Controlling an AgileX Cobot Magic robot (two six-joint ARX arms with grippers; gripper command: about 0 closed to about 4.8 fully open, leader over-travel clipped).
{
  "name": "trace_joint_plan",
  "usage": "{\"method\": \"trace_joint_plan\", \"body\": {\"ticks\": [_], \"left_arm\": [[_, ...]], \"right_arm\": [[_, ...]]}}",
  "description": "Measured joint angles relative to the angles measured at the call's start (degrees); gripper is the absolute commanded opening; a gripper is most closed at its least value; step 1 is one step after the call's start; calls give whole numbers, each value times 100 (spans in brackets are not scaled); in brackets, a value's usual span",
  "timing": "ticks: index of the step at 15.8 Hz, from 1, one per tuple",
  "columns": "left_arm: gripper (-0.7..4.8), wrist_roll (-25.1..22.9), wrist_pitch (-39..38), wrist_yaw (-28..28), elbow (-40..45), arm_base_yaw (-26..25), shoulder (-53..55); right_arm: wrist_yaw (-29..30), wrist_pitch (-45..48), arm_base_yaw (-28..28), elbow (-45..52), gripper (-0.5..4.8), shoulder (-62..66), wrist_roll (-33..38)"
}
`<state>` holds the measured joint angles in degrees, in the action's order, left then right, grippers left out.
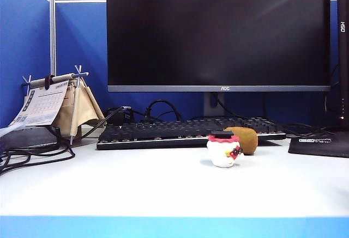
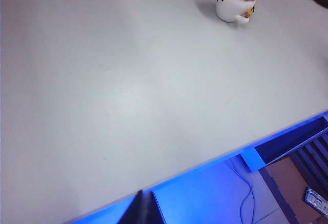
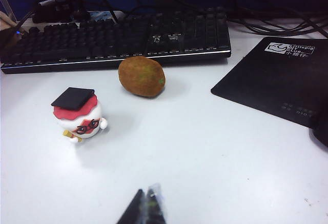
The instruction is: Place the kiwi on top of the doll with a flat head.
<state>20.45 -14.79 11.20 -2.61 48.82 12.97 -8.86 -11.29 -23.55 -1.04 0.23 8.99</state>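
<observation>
Well beyond both clenched, empty jaws, left gripper (image 2: 143, 208) and right gripper (image 3: 145, 207), kiwi (image 3: 141, 76) beside doll (image 3: 78, 114).

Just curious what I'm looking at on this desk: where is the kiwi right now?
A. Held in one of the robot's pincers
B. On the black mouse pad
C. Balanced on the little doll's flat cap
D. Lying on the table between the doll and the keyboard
D: the kiwi lies on the white table, apart from the doll and just in front of the keyboard.
</observation>
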Motion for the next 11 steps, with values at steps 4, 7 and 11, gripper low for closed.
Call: {"method": "trace_joint_plan", "body": {"ticks": [4,7,11], "left_arm": [[-5,2,0,0,0,0,0],[-5,-4,0,20,2,0,0],[38,-24,828,-177,-39,0,2]], "right_arm": [[-9,140,0,7,-1,0,0],[-33,243,0,7,-1,0,0],[-11,350,2,9,0,0,0]]}}
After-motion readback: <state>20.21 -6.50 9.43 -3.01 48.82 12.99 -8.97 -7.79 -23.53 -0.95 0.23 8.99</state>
